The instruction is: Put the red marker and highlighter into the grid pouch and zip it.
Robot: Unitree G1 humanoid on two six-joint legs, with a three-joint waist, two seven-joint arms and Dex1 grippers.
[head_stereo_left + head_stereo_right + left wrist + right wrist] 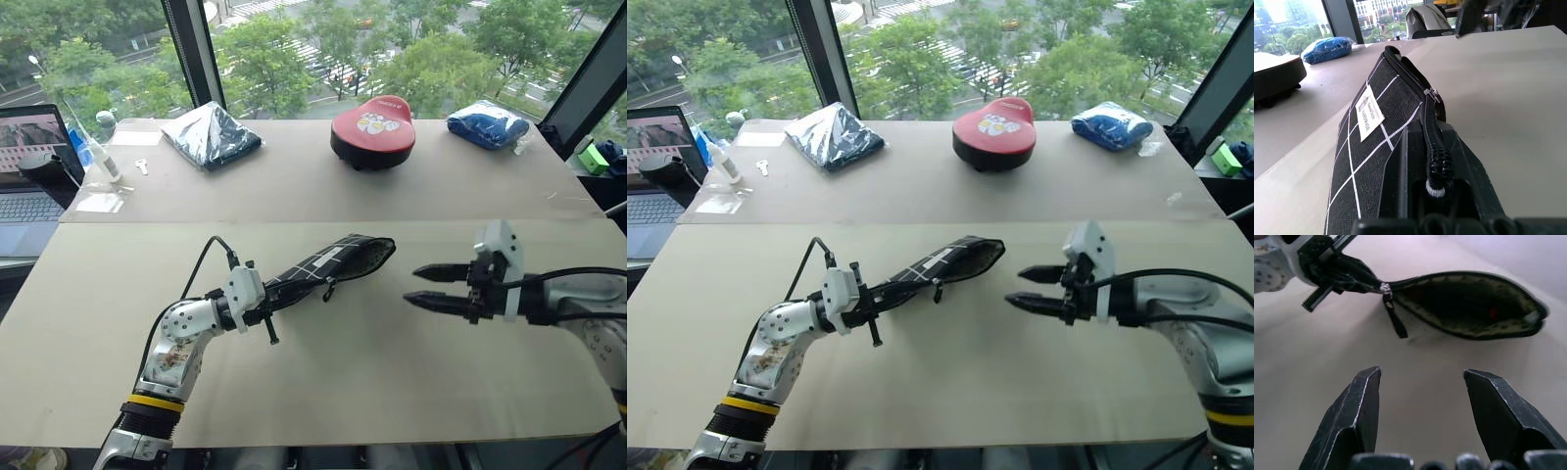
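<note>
Near: we log left gripper (263,305) clamped on end of grid pouch (328,262), holding it raised over surface (372,382), mouth unzipped and gaping. We note red speck inside pouch, item unidentifiable. Right gripper (427,288) just beside pouch mouth, fingers spread, empty. Far: we list plastic-wrapped dark bundle (210,134), red domed case (372,130), blue bundle (488,123), laptop (29,171).

Soft overcast daylight from windows (294,49) (backlit), faint shadows; right wrist view foreground slightly blurred.
</note>
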